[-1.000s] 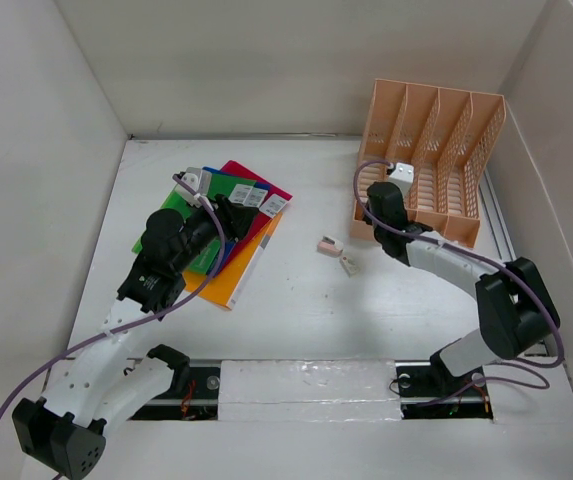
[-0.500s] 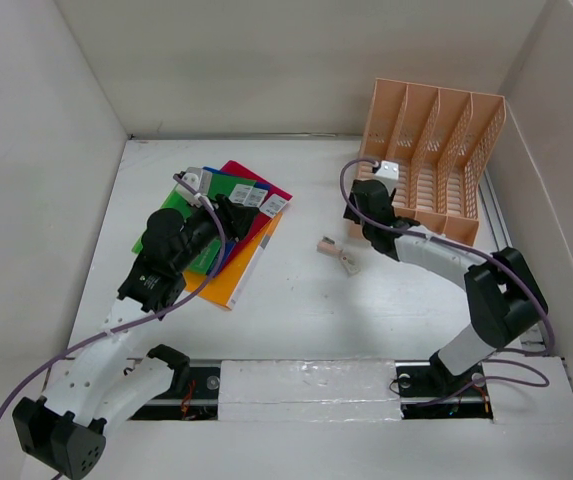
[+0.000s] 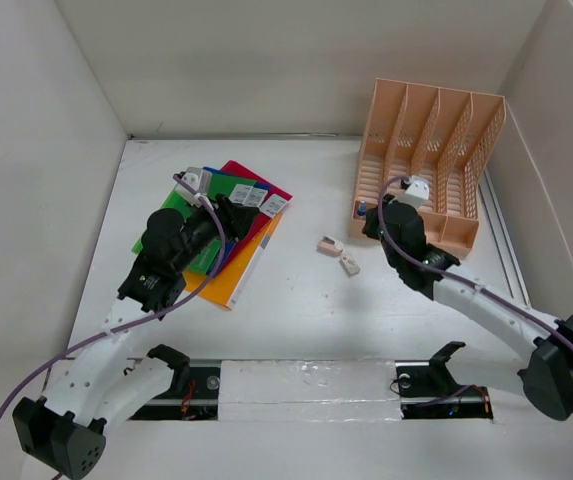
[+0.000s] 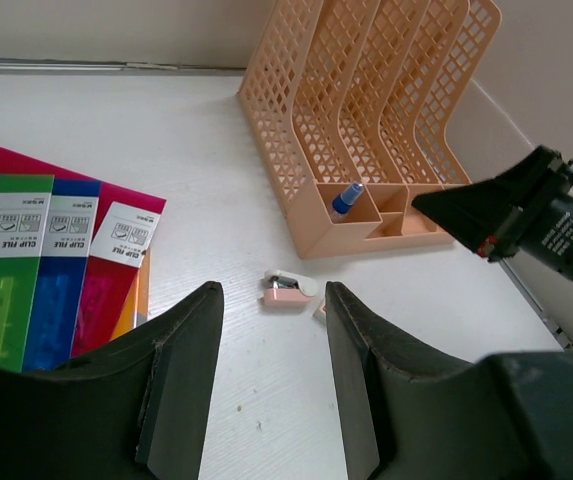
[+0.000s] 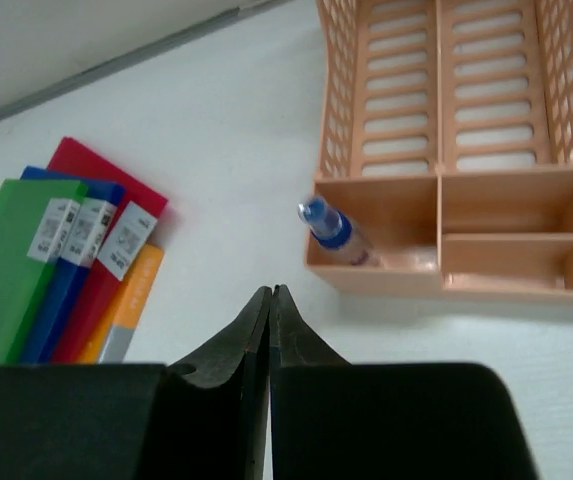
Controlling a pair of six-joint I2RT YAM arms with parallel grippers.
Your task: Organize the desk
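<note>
Top external view gives me the desk [image 3: 296, 320], a wide white surface closed by white panels on the left, far and right sides, with both arm bases at its near edge. On the left part lies a fanned stack of folders [image 3: 249, 262], green, blue, red and orange, with white labels. My left claw [image 4: 270, 300] hangs above this stack with its fingers spread apart and nothing between them. At the far right stands a peach file rack [image 3: 436, 150] with slotted dividers. In its near left front compartment a small tube [image 5: 331, 235] with a blue cap leans tilted. My right claw [image 5: 269, 300] is just on the near side of that compartment, above the desk, with its two fingers pressed together and empty. Between the folders and the file rack, two small things lie on the bare desk, just beside each other: a pink and white item [image 3: 328, 243] and a pale item [image 3: 349, 265]. What they are exactly, I cannot tell.
</note>
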